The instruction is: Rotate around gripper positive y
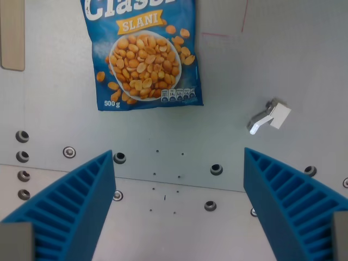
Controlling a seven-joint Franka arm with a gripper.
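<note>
Blue ribbed fingers [76, 209] at the lower corners, spread wide, nothing between them and nothing touched; gripper [179, 206] plainly open above a grey metal table [261, 70] dotted with bolt holes. From the wrist view's left: a beige strip [12, 33] at the top edge, then a blue peanut bag [142, 54] lying flat at upper centre, then a small white bracket [270, 116] at right, well apart.

Blue peanut bag [144, 54], ribbed blue end effector [179, 168] fingers [76, 209]
</note>
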